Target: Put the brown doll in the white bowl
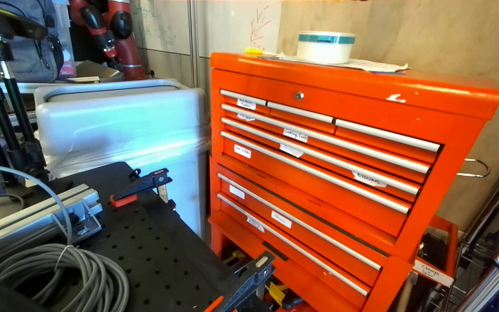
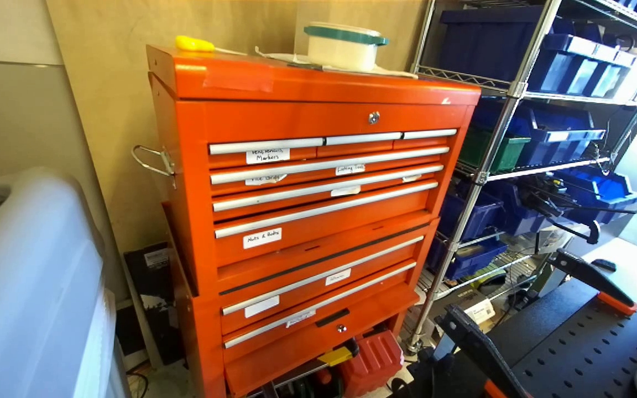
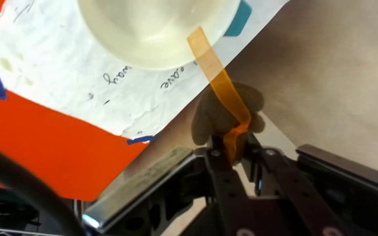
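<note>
Brown doll (image 3: 212, 114), clasped in pincer (image 3: 233, 147)

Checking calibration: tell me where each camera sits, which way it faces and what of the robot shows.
In an exterior view: before the chest, nearer its pictured right end, facing its front, bench at lower left; no Panda part clearly shows.
In an exterior view: nearer its pictured left end, facing the front, rack at right; no Panda part shows.
Wrist view: on the wrist, looking down past the fingers holding the doll toward the bowl.
Both exterior views share chest, bowl and bench.
</note>
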